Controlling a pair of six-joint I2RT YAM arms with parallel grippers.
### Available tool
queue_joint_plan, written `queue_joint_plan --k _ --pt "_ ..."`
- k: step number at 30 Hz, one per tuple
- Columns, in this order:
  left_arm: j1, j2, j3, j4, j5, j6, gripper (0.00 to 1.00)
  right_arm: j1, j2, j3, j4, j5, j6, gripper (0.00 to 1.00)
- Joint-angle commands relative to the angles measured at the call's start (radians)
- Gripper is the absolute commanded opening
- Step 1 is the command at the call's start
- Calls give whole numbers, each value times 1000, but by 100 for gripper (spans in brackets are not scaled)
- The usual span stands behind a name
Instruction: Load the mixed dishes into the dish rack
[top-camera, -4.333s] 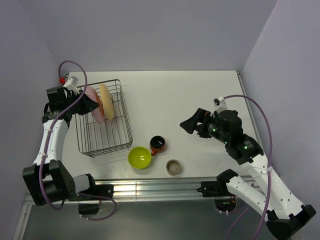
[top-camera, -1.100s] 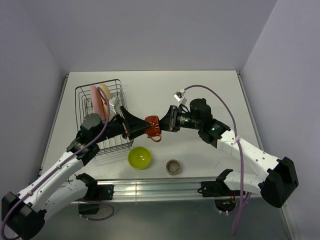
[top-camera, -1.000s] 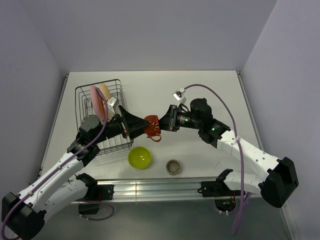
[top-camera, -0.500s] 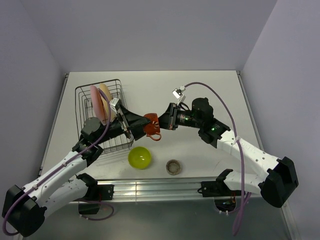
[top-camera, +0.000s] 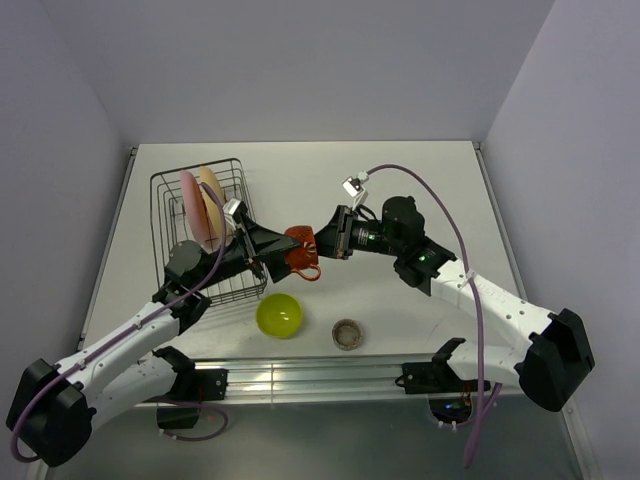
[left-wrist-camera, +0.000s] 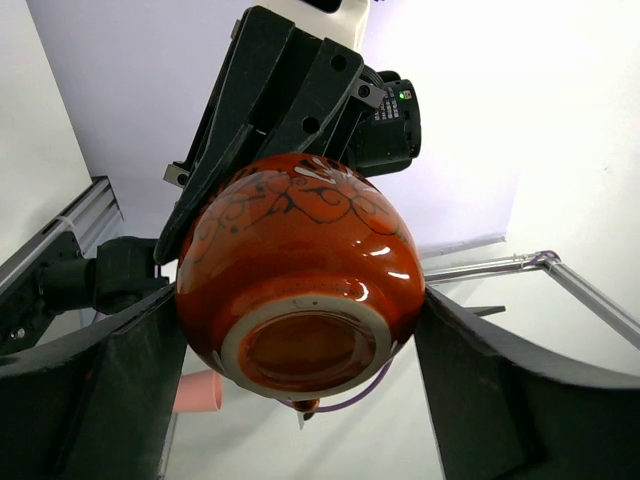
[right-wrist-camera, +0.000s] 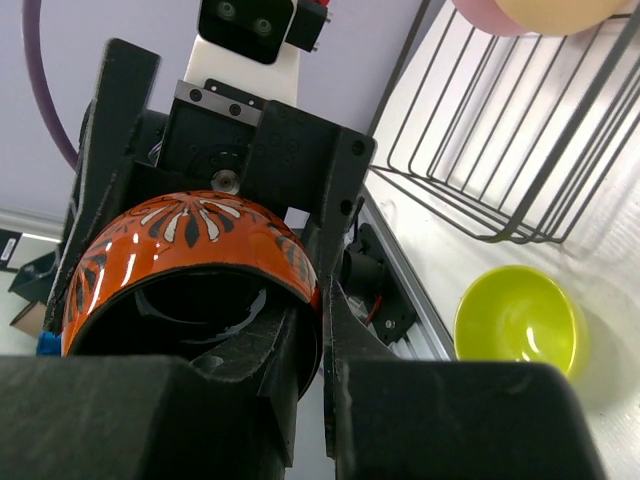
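Five dishes and one black wire dish rack on a white table. Item 1: pink plate, standing on edge inside the dish rack, at its far end. Item 2: yellow-orange plate, likewise on edge in the dish rack, just beside the pink plate on the side nearer the right arm. Item 3: red-orange mug, dark inside, patterned outside, lifted off the table just beside the dish rack's near corner on the right arm's side, lying sideways with its base toward the left wrist camera and its mouth toward the right one. Pinched at the rim by the right gripper, one finger inside the mouth and one outside the wall. Flanked by the left gripper, fingers spread wide to either side of the mug's belly; actual contact with the wall not discernible. Item 4: lime-green bowl, upright on the table, near the dish rack's near corner, outside it. Item 5: grey-beige cup, upright on the table, farther from the dish rack than the bowl, on the right arm's side.
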Motion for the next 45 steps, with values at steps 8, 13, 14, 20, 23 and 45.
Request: queue_joint_plan --k 8,13,14,20,23,45 --pt "-7 22 -1 162 16 -18 38 13 2 16 51 -22 -17 0" --pt "-8 9 -4 130 17 7 0 13 2 27 3 -3 -40 10" --pt "-7 6 -2 119 17 15 0 13 1 38 -14 15 -58 16" --pt "22 -43 -2 7 16 82 0 7 -19 64 -121 108 -104 91" --pt "71 -75 1 -77 31 119 0 -2 -36 70 -170 155 -112 100" --pt "323 115 581 -1377 -578 1064 0 -32 -123 24 -503 492 -221 100"
